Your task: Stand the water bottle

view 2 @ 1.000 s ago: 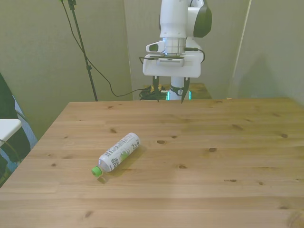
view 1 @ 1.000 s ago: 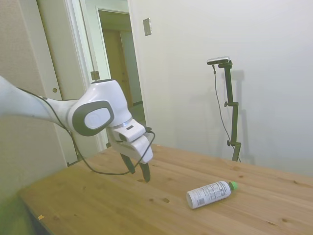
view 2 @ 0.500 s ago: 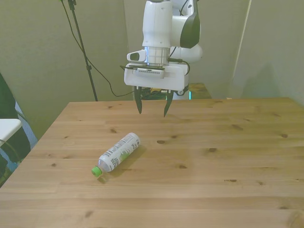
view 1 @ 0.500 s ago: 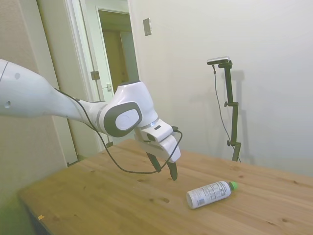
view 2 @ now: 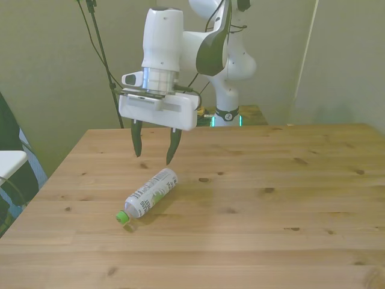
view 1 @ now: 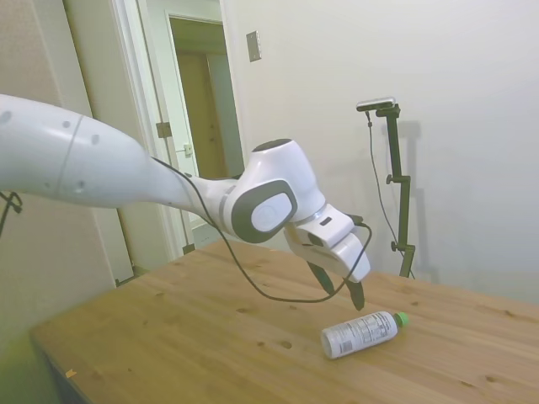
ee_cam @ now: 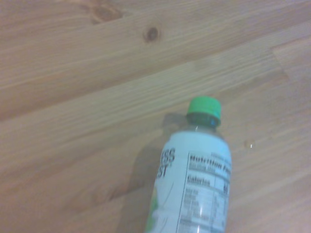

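Bottle (view 2: 149, 194) lies on its side on the bench (view 2: 289, 198), toward the front view's left, well clear of every edge. Green cap (view 2: 122, 217) points at the near edge and slightly to the front view's left; the base end points back toward the far edge. Long axis runs diagonal across the boards. Label faces up, its print readable in the wrist view, where the bottle (ee_cam: 192, 187) shows cap (ee_cam: 204, 107) and shoulder. Gripper (view 2: 153, 152) hangs above the bench, just beyond the bottle's base end, not touching it; jaws spread wide and empty, tips pointing down. In the side view the gripper (view 1: 338, 286) sits above and just behind the bottle (view 1: 360, 333), with a clear gap to it. Judgement: the opening line of the jaws looks roughly crosswise to the bottle's axis, so a descent with a short shift toward the cap would straddle the body. Bottle not yet stood; approach step in hand.
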Robot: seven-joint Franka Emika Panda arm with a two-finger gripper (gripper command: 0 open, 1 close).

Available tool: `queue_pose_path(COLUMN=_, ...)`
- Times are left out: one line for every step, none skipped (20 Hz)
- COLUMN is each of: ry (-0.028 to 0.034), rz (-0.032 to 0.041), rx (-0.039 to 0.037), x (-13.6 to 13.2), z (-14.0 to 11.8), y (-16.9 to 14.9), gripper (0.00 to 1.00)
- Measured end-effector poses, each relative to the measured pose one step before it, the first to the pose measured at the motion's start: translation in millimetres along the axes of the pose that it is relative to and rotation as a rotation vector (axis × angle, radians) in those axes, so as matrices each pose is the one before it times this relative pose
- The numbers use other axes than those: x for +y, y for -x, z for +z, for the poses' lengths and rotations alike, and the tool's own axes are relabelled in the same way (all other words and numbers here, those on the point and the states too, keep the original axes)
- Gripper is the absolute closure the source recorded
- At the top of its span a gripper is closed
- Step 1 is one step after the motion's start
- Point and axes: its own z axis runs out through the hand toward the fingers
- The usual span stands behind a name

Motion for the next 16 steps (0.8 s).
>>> queue_pose_path(ry=-0.00189, rz=0.00756, rx=0.00219, x=-5.8, z=6.94, y=-5.73, gripper=0.0)
queue_pose_path(ry=-0.00494, rz=0.01024, rx=0.00336, x=-5.95, z=6.05, y=-6.48, gripper=0.0)
queue_pose_path(ry=-0.00301, rz=0.00661, rx=0.00646, x=-5.27, z=5.33, y=-6.76, gripper=0.0)
queue_pose_path(ry=-0.00228, rz=0.00542, rx=0.00834, x=-4.61, z=4.55, y=-6.79, gripper=0.0)
queue_pose_path(ry=0.0002, rz=0.00502, rx=0.00785, x=-3.49, z=4.72, y=-7.08, gripper=0.0)
queue_pose_path(ry=0.00274, rz=0.00515, rx=0.00704, x=-2.39, z=5.16, y=-6.84, gripper=0.0)
queue_pose_path(ry=0.00353, rz=0.00561, rx=0.00425, x=-1.89, z=5.64, y=-6.15, gripper=0.0)
queue_pose_path(ry=0.00619, rz=0.00739, rx=-0.0009, x=-0.91, z=6.67, y=-5.1, gripper=0.0)
queue_pose_path(ry=0.00506, rz=0.00769, rx=-0.00084, x=-0.61, z=7.74, y=-4.64, gripper=0.0)
queue_pose_path(ry=0.00459, rz=0.00666, rx=-0.00179, x=-1.0, z=7.84, y=-3.0, gripper=0.0)
queue_pose_path(ry=0.00557, rz=0.00473, rx=-0.00288, x=-1.54, z=8.58, y=-1.47, gripper=0.0)
queue_pose_path(ry=0.00477, rz=0.00193, rx=-0.00004, x=-2.38, z=7.87, y=-0.19, gripper=0.0)
queue_pose_path(ry=0.00445, rz=0.00055, rx=-0.00181, x=-2.14, z=7.19, y=1.0, gripper=0.0)
queue_pose_path(ry=0.00549, rz=-0.00045, rx=-0.00291, x=-2.31, z=7.8, y=2.0, gripper=0.0)
queue_pose_path(ry=0.00353, rz=-0.00198, rx=-0.00179, x=-2.19, z=5.64, y=2.09, gripper=0.0)
queue_pose_path(ry=0.00335, rz=-0.00292, rx=-0.00286, x=-1.92, z=5.24, y=2.39, gripper=0.0)
